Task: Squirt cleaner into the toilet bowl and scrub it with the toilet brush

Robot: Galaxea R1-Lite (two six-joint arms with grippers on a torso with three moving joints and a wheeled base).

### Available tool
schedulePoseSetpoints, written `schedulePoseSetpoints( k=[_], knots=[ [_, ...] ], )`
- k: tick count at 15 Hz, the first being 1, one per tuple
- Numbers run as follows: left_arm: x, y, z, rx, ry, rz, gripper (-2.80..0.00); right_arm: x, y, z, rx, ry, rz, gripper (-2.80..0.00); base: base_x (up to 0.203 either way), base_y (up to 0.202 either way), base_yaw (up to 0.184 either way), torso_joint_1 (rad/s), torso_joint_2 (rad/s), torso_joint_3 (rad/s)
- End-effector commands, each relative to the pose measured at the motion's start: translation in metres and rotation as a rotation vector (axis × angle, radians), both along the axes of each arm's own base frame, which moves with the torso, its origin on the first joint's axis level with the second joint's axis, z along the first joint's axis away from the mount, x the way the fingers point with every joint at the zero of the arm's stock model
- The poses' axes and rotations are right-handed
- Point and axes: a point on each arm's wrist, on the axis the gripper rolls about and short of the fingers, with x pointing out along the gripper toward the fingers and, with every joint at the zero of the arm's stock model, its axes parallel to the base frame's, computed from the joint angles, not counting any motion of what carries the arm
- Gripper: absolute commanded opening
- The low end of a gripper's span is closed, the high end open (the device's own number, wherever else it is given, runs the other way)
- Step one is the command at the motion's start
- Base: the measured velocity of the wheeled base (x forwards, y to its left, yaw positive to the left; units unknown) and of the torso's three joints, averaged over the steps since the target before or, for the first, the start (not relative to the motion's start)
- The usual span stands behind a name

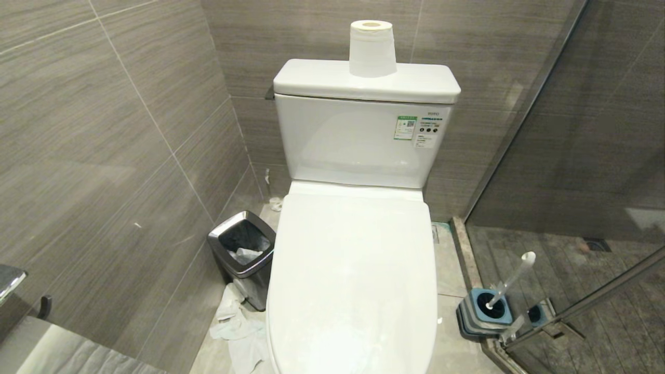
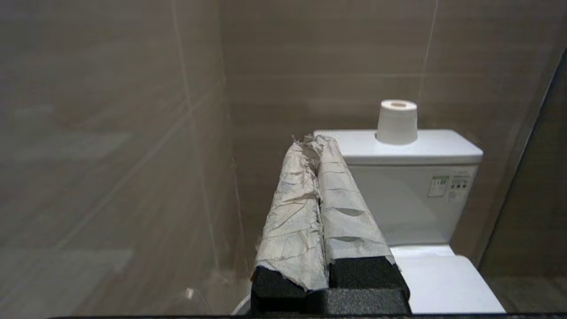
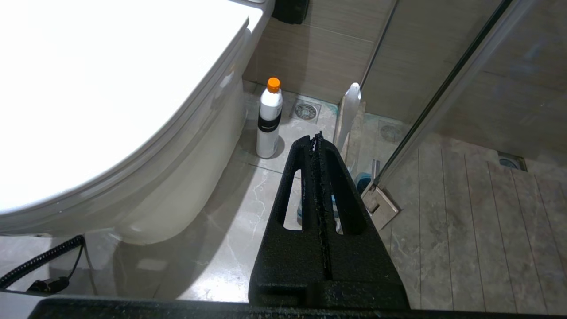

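**Lid first, then the cleaner**

The toilet bowl sits dead centre with its lid down, so nothing can go into the basin yet. I judge the step in hand to be raising that lid.

The left gripper, its fingers wrapped in pale paper and pressed flat together around nothing, hangs near the left side of the toilet, pointing toward the tank. The right gripper is likewise pinched to a sliver and empty, low on the right above the floor tiles.

The toilet brush stands tilted in its blue-and-grey holder on the floor to the right of the bowl, close to the glass shower door. A white bottle with an orange cap, presumably the cleaner, stands upright on the floor just beside the bowl's right flank, further back than the brush.

To do this well, hook a fingertip under the lid's near edge and swing it up gently until it rests on the tank, clear of the paper roll. The glossy lid may slip off closed fingers.
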Motion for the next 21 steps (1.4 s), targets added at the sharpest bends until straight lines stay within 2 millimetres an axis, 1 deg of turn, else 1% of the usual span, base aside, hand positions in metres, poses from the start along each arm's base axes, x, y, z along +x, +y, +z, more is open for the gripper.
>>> schedulePoseSetpoints(
  k=[1,2,3,4,6,10,13,15,17,19,21],
  knots=[
    [-0.058,-0.005,-0.017,0.015,-0.131,0.037,-2.80,0.001,0.000,-0.003,-0.001,0.011,0.001,-2.80,0.000,0.000,0.000,0.000,0.00,0.000],
    [-0.068,-0.006,-0.027,0.020,-0.126,0.042,-2.80,0.001,0.000,-0.003,-0.001,0.011,0.001,-2.80,0.000,0.000,0.000,0.000,0.00,0.000],
    [-0.072,-0.006,-0.038,0.021,-0.102,0.044,-2.80,0.001,0.000,-0.003,-0.001,0.011,0.001,-2.80,0.000,0.000,0.000,0.000,0.00,0.000],
    [-0.067,-0.006,-0.047,0.020,-0.066,0.047,-2.80,0.001,0.000,-0.003,0.001,0.011,0.001,-2.80,0.000,0.000,0.000,0.000,0.00,0.000],
    [-0.064,-0.005,-0.057,0.010,-0.044,0.050,-2.80,0.001,0.000,-0.003,0.001,0.011,0.001,-2.80,0.000,0.000,0.000,0.000,0.00,0.000],
    [-0.073,-0.001,-0.104,0.023,-0.047,0.033,-2.80,0.001,0.000,-0.003,0.001,0.011,0.001,-2.80,0.000,0.000,0.000,0.000,0.00,0.000],
    [-0.085,-0.001,-0.121,0.028,-0.082,0.020,-2.80,0.001,0.000,-0.003,0.001,0.011,0.001,-2.80,0.000,0.000,0.000,0.000,0.00,0.000],
    [-0.078,0.000,-0.128,0.017,-0.047,0.019,-2.80,0.001,0.000,-0.003,0.001,0.011,0.001,-2.80,0.000,0.000,0.000,0.000,0.00,0.000],
    [-0.064,0.000,-0.139,0.021,0.001,0.023,-2.80,0.001,0.000,-0.004,0.001,0.012,0.001,-2.80,0.000,0.000,0.000,0.000,0.00,0.000],
    [-0.041,0.000,-0.161,0.028,0.082,0.026,-2.80,0.001,0.000,-0.003,0.001,0.011,0.001,-2.80,0.000,0.000,0.000,0.000,0.00,0.000],
    [-0.018,0.000,-0.191,0.053,0.171,0.035,-2.80,0.001,0.000,-0.003,0.001,0.011,0.001,-2.80,0.000,0.000,0.000,0.000,0.00,0.000]
  ],
)
